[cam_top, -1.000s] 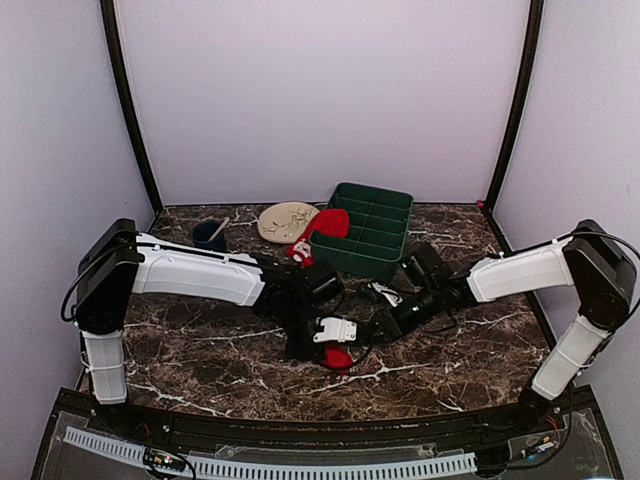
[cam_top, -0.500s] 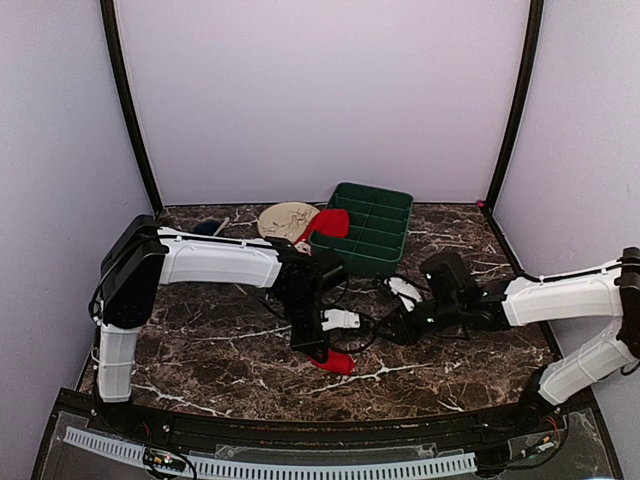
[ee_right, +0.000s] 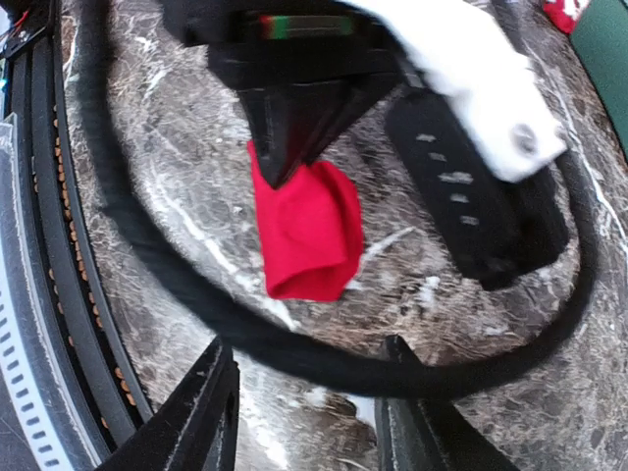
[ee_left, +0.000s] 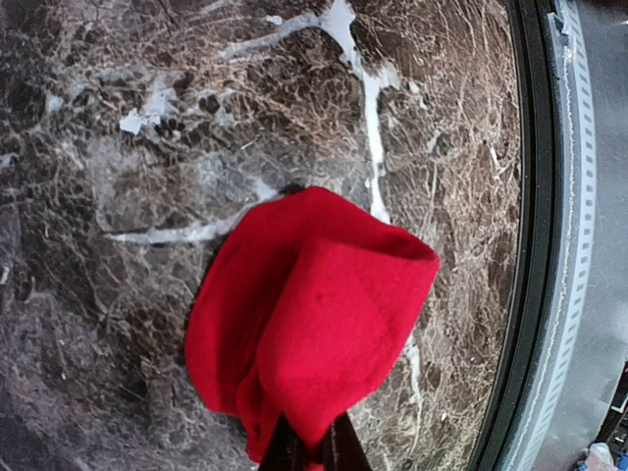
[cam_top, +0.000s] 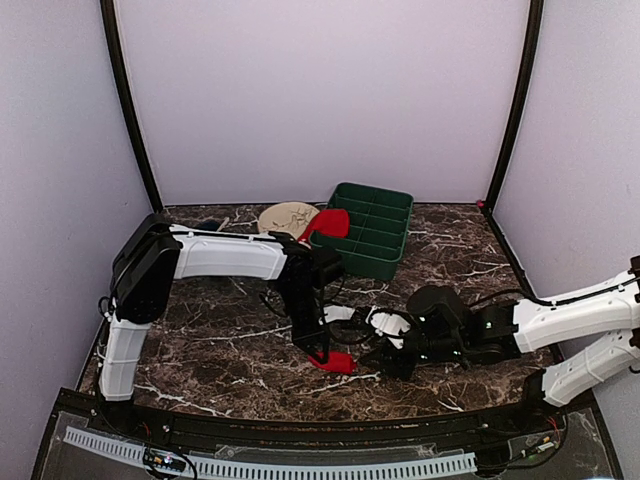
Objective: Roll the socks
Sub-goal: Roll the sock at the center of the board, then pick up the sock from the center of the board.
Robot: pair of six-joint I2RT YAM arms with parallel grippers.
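Evidently the task is at an early stage: one red sock (ee_left: 314, 334) is a loose doubled fold, not a roll, low at the front of the dark marble desk (cam_top: 220, 350), one end clamped tight in the left pincer (ee_left: 312, 446). The second red sock (cam_top: 330, 222) lies unrolled and untouched, draped at the left corner of the green compartment tray (cam_top: 360, 262). The right pincer (ee_right: 304, 412) hovers just beside the first sock, fingers parted, holding nothing.

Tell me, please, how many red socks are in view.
2. One sock is pinched in the jaws of the left gripper near the front edge; the other sock rests against the green tray.
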